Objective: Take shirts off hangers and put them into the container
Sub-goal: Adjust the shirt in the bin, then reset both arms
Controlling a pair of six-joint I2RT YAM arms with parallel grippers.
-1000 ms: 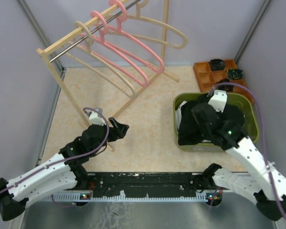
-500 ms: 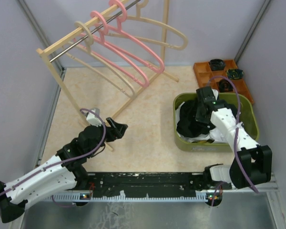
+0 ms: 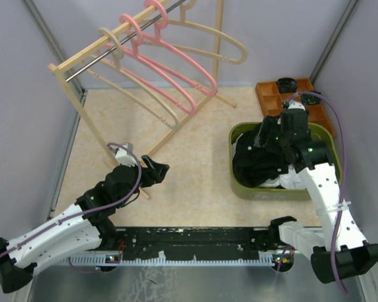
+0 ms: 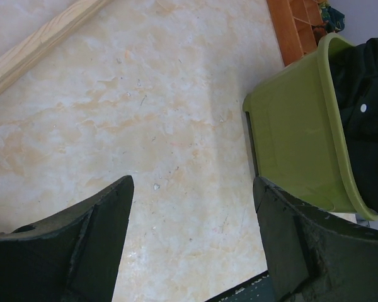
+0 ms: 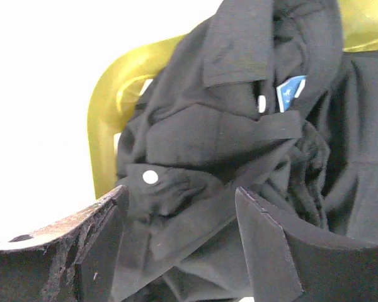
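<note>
The plain black collared shirt (image 5: 239,145) is heaped in the olive-green plastic basket (image 4: 290,145) at centre right, apparently delivered, so the right claw (image 5: 181,198) is spread above it, pinching nothing; the left claw (image 4: 194,189) is held spread, empty, aside over the marbled surface (image 4: 145,113)

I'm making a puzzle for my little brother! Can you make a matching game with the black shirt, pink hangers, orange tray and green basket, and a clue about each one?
Things:
1 black shirt
2 pink hangers
3 orange tray
4 green basket

Clues:
A hanging on the rack
B inside the green basket
C behind the basket, far right
D holding clothes

Pairs: 1-B, 2-A, 3-C, 4-D
</note>
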